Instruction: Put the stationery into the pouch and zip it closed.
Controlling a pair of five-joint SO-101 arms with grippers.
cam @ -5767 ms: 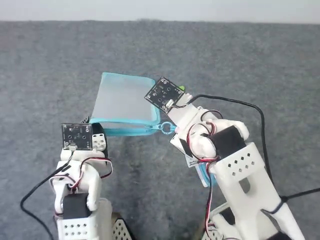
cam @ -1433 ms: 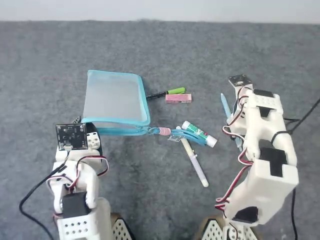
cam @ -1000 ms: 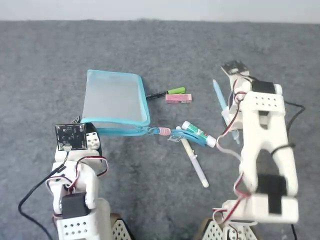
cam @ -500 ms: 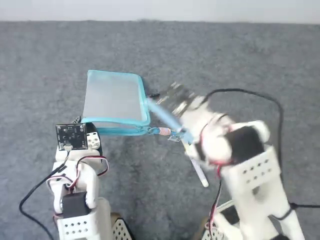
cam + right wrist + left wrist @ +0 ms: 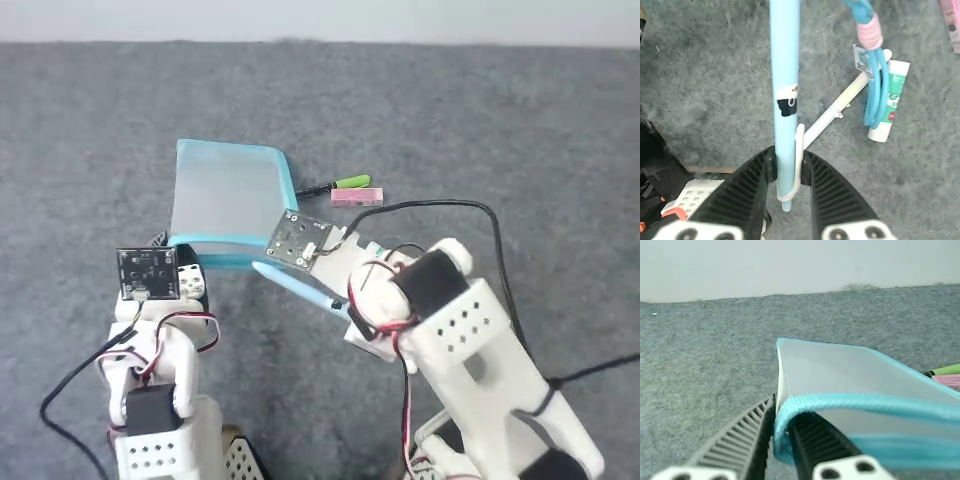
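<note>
The translucent pouch [image 5: 228, 200] with a teal rim lies left of centre. My left gripper [image 5: 183, 252] is shut on its near teal edge [image 5: 840, 402], which the left gripper [image 5: 781, 435] shows pinched between its fingers. My right gripper [image 5: 335, 295] is shut on a light blue pen [image 5: 285, 278] that slants toward the pouch's near edge. Up close, the right gripper [image 5: 788, 175] holds the blue pen [image 5: 785, 75] by its clip end. Under it lie a white pen [image 5: 832, 112], a glue stick [image 5: 888, 110] and the pink-and-blue zipper pull [image 5: 872, 75].
A green pen [image 5: 340, 184] and a pink eraser [image 5: 356, 196] lie on the grey carpet right of the pouch; the green pen [image 5: 945, 370] also sits beside it in the left wrist view. The right arm [image 5: 470, 350] hangs over the middle of the mat.
The right arm has swung from the right side leftward with the blue pen, bringing it to the pouch's near edge. The left arm still holds the pouch.
</note>
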